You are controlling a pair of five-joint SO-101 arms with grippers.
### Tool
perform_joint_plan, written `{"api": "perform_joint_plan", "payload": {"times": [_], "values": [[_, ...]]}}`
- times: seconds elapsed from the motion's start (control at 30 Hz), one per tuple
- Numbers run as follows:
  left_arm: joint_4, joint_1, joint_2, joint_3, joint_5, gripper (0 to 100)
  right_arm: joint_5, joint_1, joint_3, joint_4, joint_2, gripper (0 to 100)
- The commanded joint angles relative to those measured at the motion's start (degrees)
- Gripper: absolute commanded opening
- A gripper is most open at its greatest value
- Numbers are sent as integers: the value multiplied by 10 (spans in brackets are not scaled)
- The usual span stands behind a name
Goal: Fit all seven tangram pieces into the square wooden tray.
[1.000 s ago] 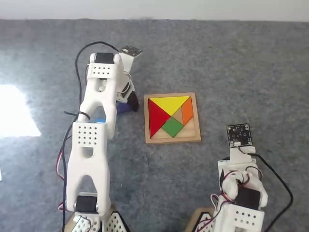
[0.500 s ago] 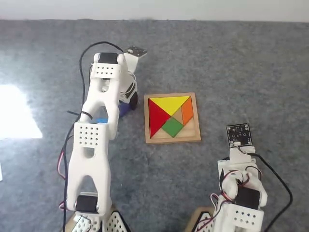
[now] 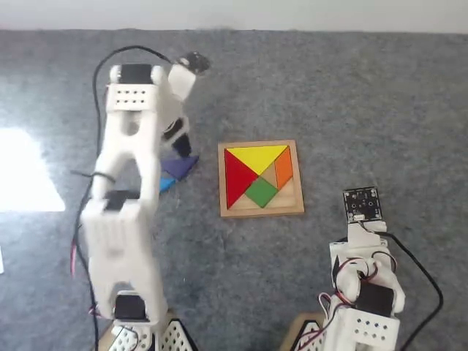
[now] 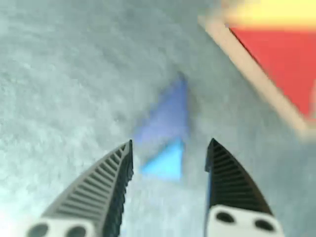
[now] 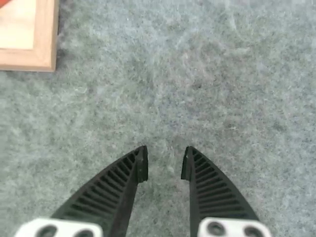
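Noted left gripper (image 4: 171, 143), jaws spread wide, over light-blue triangle (image 4: 165, 165); dark-blue piece (image 4: 170, 113) just ahead, near wooden tray (image 4: 256, 74).

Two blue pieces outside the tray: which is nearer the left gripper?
The light blue triangle, right by the fingertips of the open left gripper; the darker blue piece lies beyond it, toward the tray.

left arm (image 3: 128, 183) stretched forward, left claw (image 4: 171, 143) spread wide; right arm (image 3: 363, 285) folded back, right claw (image 5: 166, 148) slightly parted
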Motion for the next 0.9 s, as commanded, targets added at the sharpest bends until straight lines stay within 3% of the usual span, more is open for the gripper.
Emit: {"api": "perform_joint_plan", "payload": {"times": [0.0,0.13,0.57,0.87], "values": [[-160,-13,-251,327,-101,241,18,-3,10,0,-5,137],[-190,-13,-251,363,-132,276,19,-3,10,0,-4,134],[-190,-13,-71,200,-199,276,20,-3,10,0,-3,133],[-191,-11,-17,180,-230,276,21,-3,10,0,-3,133]]}}
